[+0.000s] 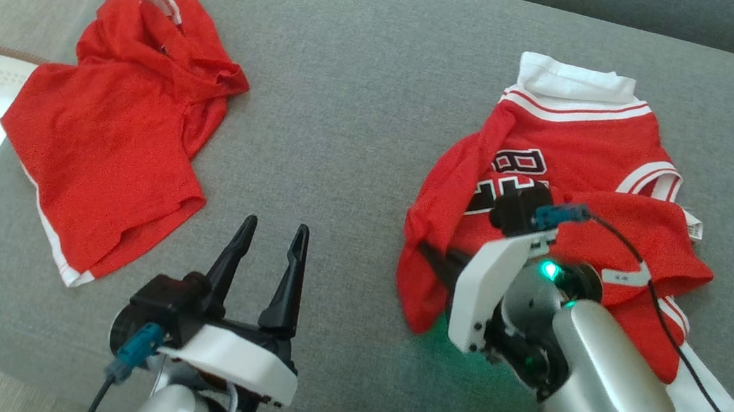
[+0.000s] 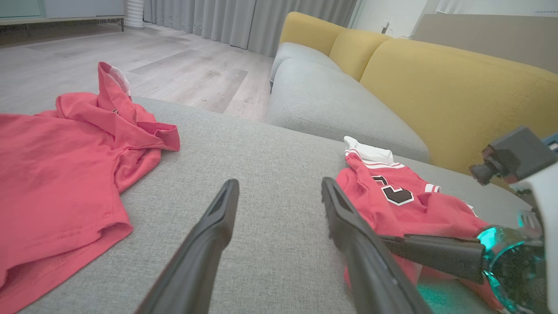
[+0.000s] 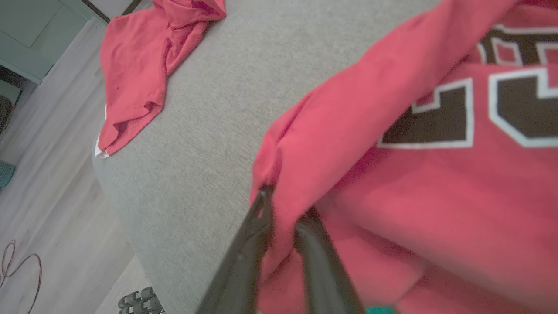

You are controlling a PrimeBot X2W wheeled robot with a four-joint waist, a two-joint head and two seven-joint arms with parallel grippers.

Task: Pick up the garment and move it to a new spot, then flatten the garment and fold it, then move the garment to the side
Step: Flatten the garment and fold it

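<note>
The right gripper point(image 3: 285, 204) has its two dark fingers pressed together on a thin ridge of the red jersey point(image 1: 581, 142), right at the cloth's edge. The rest of the garment lies crumpled on the grey cushion point(image 1: 354, 91) beyond the fingertips. To my eye that bite looks shallow. If the arm lifts quickly the slick fabric may slide out, or only the top layer may rise and leave the rest bunched below. The arm's black cable point(image 1: 649, 271) runs across the jersey behind the wrist and might drag a fold along. The left gripper point(image 1: 276, 224) hovers spread wide over bare cushion, touching nothing. A second red garment point(image 1: 114, 130) lies off to its outer side, and a carry that way could tangle the two.
</note>
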